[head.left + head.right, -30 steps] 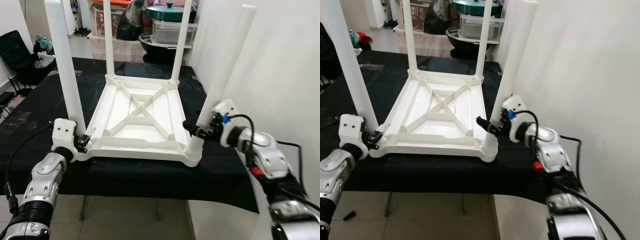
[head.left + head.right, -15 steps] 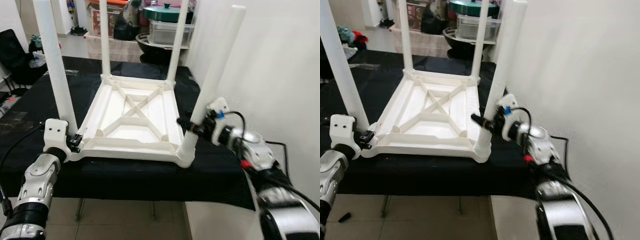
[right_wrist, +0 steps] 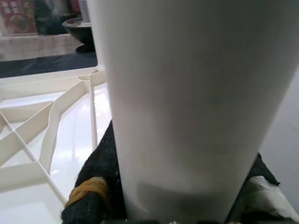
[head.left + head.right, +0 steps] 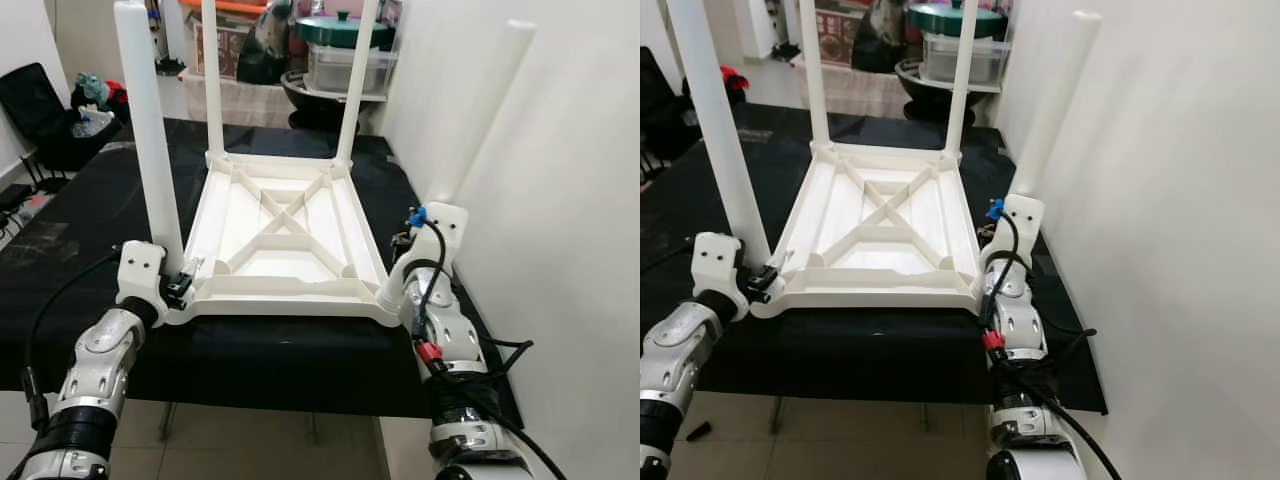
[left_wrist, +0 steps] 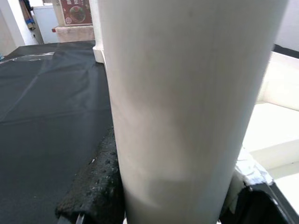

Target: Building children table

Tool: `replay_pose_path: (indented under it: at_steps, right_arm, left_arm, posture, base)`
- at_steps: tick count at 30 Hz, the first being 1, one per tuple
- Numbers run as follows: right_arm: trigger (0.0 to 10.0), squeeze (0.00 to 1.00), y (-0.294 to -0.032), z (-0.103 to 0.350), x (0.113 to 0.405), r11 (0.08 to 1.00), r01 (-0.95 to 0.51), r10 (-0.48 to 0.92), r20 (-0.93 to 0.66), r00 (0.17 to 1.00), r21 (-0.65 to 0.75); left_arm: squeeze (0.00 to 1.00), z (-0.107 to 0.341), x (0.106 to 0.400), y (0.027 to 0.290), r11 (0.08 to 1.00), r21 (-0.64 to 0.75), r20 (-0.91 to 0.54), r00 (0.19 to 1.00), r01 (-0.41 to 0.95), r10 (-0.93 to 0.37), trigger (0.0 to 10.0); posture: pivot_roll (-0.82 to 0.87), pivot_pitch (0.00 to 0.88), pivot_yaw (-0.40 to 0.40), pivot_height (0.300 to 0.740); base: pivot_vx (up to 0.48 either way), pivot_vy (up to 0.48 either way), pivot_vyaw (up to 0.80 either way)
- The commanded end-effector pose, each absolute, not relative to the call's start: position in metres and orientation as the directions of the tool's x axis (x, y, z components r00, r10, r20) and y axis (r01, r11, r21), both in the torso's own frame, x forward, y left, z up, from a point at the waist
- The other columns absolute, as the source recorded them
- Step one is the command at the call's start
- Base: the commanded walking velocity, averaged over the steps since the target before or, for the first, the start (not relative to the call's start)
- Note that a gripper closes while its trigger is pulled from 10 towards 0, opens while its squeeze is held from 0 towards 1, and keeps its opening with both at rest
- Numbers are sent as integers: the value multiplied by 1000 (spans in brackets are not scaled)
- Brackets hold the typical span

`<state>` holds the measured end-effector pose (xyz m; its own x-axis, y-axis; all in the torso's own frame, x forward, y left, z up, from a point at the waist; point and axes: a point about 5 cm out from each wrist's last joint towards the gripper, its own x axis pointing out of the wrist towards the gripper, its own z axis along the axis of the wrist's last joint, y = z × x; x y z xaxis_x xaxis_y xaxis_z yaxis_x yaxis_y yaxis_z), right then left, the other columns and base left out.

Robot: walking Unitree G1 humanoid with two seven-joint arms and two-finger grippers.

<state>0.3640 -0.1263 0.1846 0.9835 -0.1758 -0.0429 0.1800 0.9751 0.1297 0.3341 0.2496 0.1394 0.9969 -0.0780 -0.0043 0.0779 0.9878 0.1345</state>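
A white children's table (image 4: pixel 283 216) lies upside down on a black cloth, with its legs pointing up. My left gripper (image 4: pixel 178 288) is shut on the near-left leg (image 4: pixel 150 130) at its base; in the left wrist view that leg (image 5: pixel 177 93) sits between the black fingers (image 5: pixel 96 184). My right gripper (image 4: pixel 402 272) is shut on the near-right leg (image 4: pixel 482 115) just above its socket. This leg leans outward to the right, and in the right wrist view the leg (image 3: pixel 187 84) is flanked by the black fingers (image 3: pixel 96 186). The two far legs (image 4: pixel 213 80) stand upright.
A white wall (image 4: pixel 580 200) runs close along the right side. The black-covered worktable (image 4: pixel 90 210) ends at a front edge near my arms, with tiled floor below. Plastic boxes and a green-lidded pot (image 4: pixel 340 30) stand behind. A black chair (image 4: pixel 40 100) is at far left.
The camera shifted. My right arm swung from out at the right side to the near side of the near-right leg, still gripping it. The left gripper keeps its hold.
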Motion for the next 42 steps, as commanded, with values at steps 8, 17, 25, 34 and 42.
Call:
replay_pose_path:
  at_steps: [8, 17, 25, 34, 42]
  right_arm:
    - [10000, 0, -144, 208, 366, 993, -61, 53, 83, 995, 100]
    - [10000, 0, -178, 219, 362, 893, -450, 448, 120, 886, -20]
    - [10000, 0, -198, 208, 360, 764, -638, 641, 3, 767, -91]
    - [0, 0, -216, 181, 379, 989, -146, 146, -44, 988, -5]
    - [0, 0, -242, 131, 344, 758, 628, -591, -223, 775, 177]
  left_arm:
    - [0, 130, 328, 264, 988, 151, -59, 998, 25, -16, 10000]
    - [0, 128, 326, 267, 989, 148, -60, 998, 17, -8, 10000]
    - [0, 131, 325, 270, 989, 149, -53, 999, 13, -5, 10000]
    - [0, 134, 326, 271, 987, 157, -48, 999, 20, -13, 10000]
    - [0, 134, 328, 267, 988, 154, -49, 999, 31, -24, 10000]
  posture:
    - [76, 0, -135, 740]
    - [84, 0, -144, 740]
    - [94, 0, -147, 740]
    - [93, 0, -130, 740]
    - [93, 0, -127, 740]
  base:
    - [0, 0, 0]
    - [0, 0, 0]
    - [0, 0, 0]
    - [0, 0, 0]
    - [0, 0, 0]
